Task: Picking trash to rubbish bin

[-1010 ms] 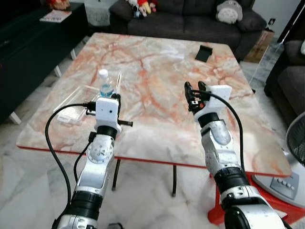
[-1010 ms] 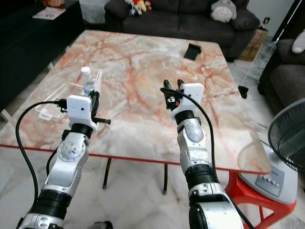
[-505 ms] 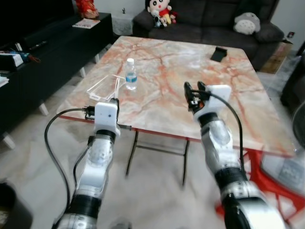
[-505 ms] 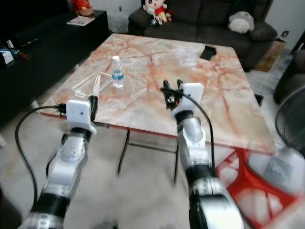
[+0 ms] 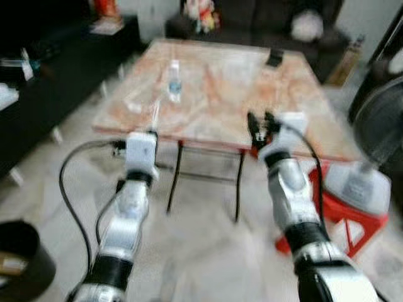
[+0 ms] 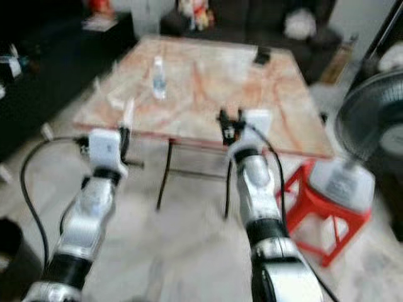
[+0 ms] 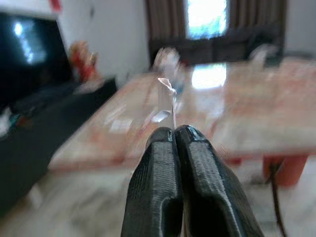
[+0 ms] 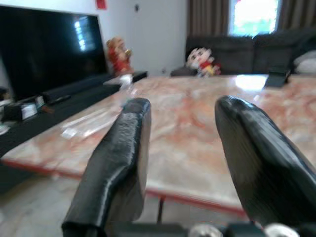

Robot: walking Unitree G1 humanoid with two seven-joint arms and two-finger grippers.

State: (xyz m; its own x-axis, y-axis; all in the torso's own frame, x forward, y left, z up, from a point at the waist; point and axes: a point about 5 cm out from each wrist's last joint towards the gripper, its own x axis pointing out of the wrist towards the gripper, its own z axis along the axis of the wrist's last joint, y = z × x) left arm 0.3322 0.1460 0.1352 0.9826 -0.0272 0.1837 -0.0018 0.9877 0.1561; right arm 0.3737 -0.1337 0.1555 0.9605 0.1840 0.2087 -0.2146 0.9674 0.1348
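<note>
Sticking up from the left gripper (image 7: 174, 129), a clear plastic scrap (image 7: 166, 98) sits pinched between the clenched fingers (image 7: 155, 168), left of centre in the blurred head views. That arm is raised forward before the desk (image 5: 220, 94). Right gripper (image 8: 180, 118), mid-frame, is held up likewise, fingers released. A dark bin (image 5: 22, 258) sits lower left.

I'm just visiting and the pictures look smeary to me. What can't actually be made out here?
- Clear scrap in the left tool: left wrist view, blurred, only a thin transparent sliver shows; what it is stays unclear.
- Bottle label: head views, motion blur.
- Black bin: left eye view, cut by the edge; contents unclear.
- Dark object on the far table: too blurred to identify.
</note>
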